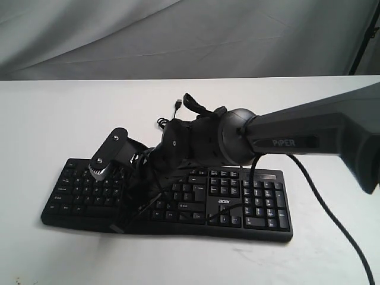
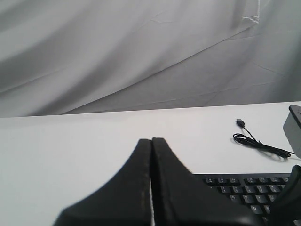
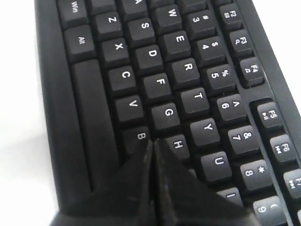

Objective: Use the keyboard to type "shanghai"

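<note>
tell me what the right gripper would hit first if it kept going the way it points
Most likely the keyboard: the shut right gripper points down at the gap between the B key and the H key. Which one it meets first, I cannot tell.

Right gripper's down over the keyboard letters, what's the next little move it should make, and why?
Probably shift the right gripper a touch toward the H key, then press. Its shut tip sits between the B key and H on the keyboard, so pressing here risks B, which "shanghai" doesn't contain. Which letters are already typed doesn't show.
</note>
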Controlling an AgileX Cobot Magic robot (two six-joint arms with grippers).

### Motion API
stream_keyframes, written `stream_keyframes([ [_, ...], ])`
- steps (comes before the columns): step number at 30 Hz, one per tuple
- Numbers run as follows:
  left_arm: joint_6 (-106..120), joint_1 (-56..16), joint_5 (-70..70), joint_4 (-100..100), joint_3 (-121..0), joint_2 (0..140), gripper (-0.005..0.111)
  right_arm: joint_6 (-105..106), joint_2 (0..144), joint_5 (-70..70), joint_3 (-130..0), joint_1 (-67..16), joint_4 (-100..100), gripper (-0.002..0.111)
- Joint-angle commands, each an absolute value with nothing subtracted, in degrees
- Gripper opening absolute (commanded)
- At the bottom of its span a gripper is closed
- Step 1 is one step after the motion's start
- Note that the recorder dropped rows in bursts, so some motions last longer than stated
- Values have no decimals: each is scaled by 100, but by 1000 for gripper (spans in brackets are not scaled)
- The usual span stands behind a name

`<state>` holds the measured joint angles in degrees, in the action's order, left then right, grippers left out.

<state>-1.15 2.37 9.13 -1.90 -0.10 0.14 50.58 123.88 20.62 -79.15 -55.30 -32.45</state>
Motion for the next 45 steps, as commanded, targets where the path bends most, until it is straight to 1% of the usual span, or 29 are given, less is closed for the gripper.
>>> stream_keyframes([
  [1, -131, 200, 879, -190, 0, 0, 0, 5119, 12478, 2102, -7920, -5487, -3295, 0],
  [12, -131, 200, 879, -190, 0, 0, 0, 5119, 12224, 1943, -7967, -5487, -3248, 0],
  [23, -131, 200, 879, -190, 0, 0, 0, 5103, 12671, 2544, -8858, -5487, -3136, 0],
  [45, -131, 200, 879, -190, 0, 0, 0, 5083, 12950, 2456, -8876, -5475, -3093, 0],
])
